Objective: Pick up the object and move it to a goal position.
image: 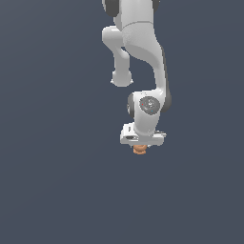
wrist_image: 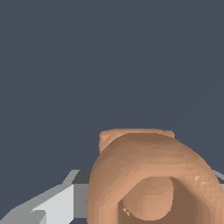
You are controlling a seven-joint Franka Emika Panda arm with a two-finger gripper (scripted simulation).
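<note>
So there's just one object (image: 139, 149), a little orange-brown lump, sitting right under the end effector (image: 139, 145) and touching its underside. In the wrist view the object (wrist_image: 151, 179) fills the lower right of the frame, ring-like top facing the camera, with one pale finger (wrist_image: 57, 203) right beside it. Looks like the end effector is grasping the object. One arm (image: 147, 57) total, plain dark counter (image: 47, 190) all around.

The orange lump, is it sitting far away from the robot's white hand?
No. In the exterior view the orange lump sits right under the white gripper, tight against it.
</note>
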